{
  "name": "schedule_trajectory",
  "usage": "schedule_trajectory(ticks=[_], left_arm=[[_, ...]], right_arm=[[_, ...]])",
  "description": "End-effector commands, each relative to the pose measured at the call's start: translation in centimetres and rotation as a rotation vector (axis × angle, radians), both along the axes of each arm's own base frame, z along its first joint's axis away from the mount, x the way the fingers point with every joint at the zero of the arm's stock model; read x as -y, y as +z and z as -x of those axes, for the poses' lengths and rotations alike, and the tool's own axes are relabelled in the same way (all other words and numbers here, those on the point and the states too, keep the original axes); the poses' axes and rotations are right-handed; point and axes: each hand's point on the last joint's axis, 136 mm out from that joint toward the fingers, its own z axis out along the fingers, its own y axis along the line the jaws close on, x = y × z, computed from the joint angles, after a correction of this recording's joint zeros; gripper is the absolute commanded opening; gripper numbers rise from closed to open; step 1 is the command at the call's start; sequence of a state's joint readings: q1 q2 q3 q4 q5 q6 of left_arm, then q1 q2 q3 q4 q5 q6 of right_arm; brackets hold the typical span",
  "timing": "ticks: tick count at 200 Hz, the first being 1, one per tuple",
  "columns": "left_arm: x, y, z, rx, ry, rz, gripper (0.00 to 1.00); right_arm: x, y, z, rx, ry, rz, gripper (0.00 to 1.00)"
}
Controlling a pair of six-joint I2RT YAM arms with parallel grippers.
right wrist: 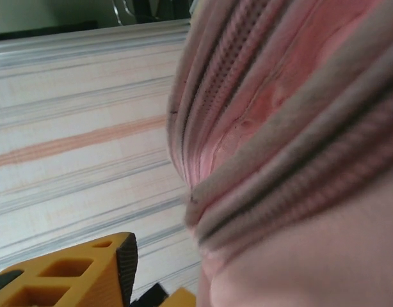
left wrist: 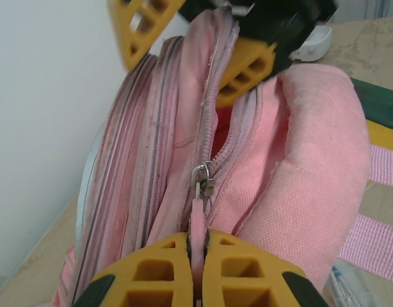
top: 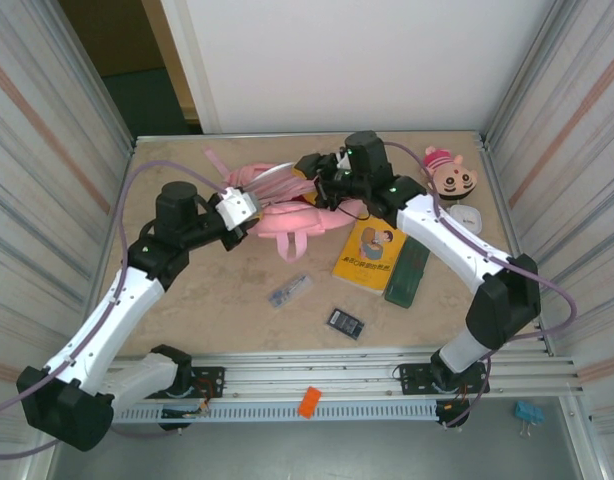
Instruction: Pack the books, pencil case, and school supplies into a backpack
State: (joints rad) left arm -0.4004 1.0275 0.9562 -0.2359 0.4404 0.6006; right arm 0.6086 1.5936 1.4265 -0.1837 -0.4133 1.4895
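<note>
Two hands: both are working at the backpack, which is lying far back on the desk.
Left hand: clamping tight on the zip pull.
Right hand: fingers standing apart, straddling the opening's rim (not pinching it, I judge).
Waiting: book, pencil case, calculator and silvery-blue item are lying on the desk.
Risk: with nothing bracing the rim, a pull risks dragging the whole bag, or jamming the slider on slack fabric.

Evenly lit, the pale beige marbled bench top sits in a boxed-in cell. On the left rises a corrugated silver wall with an orange stripe, and a matching striped wall stands on the right. A plain white back panel closes the far side, with a dark doorway gap beside it. A slotted aluminium rail runs along the near edge.
</note>
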Motion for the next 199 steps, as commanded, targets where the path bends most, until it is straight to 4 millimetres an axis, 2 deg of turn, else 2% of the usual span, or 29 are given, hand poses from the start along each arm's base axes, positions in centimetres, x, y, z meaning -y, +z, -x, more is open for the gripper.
schedule_trajectory(ticks=[1,14,41,80,115,128,140,153,171,184,199], left_arm=[[1.3,4.6,-0.1,0.137,-0.041,0.061,0.0],[0.8,3.8,-0.4,0.148,-0.013,0.014,0.0],[-1.3,1.7,-1.0,0.199,0.054,-0.131,0.0],[-4.0,0.1,-2.1,0.237,0.144,-0.227,0.01],[-4.8,-1.0,-3.3,0.251,0.178,-0.257,0.04],[-3.9,-0.8,-3.0,0.233,0.132,-0.225,0.11],[-2.7,-0.4,-2.0,0.187,0.067,-0.161,0.22],[-1.8,0.0,-0.8,0.122,0.013,-0.096,0.23],[-1.8,-0.6,0.3,0.038,0.013,-0.067,0.3],[-2.3,-0.8,0.7,-0.007,0.048,-0.035,0.42],[-1.8,0.0,2.6,-0.101,-0.002,0.043,0.53]], right_arm=[[-1.5,1.2,-0.6,0.025,0.012,-0.033,0.28],[-0.8,1.8,-0.6,0.046,0.024,-0.012,0.15],[2.0,3.6,-0.9,0.086,0.068,0.013,0.01],[5.1,7.7,-0.7,0.157,0.152,0.002,0.0],[5.5,9.6,-0.1,0.181,0.214,-0.02,0.0],[5.3,9.8,0.0,0.191,0.221,-0.01,0.0],[4.8,10.0,0.0,0.21,0.225,-0.011,0.0],[4.5,10.1,-0.1,0.231,0.228,-0.016,0.0],[4.4,10.3,-0.2,0.268,0.218,-0.022,0.0],[4.4,10.6,-0.3,0.306,0.211,-0.031,0.0],[4.4,11.0,-0.3,0.413,0.214,-0.008,0.0]])
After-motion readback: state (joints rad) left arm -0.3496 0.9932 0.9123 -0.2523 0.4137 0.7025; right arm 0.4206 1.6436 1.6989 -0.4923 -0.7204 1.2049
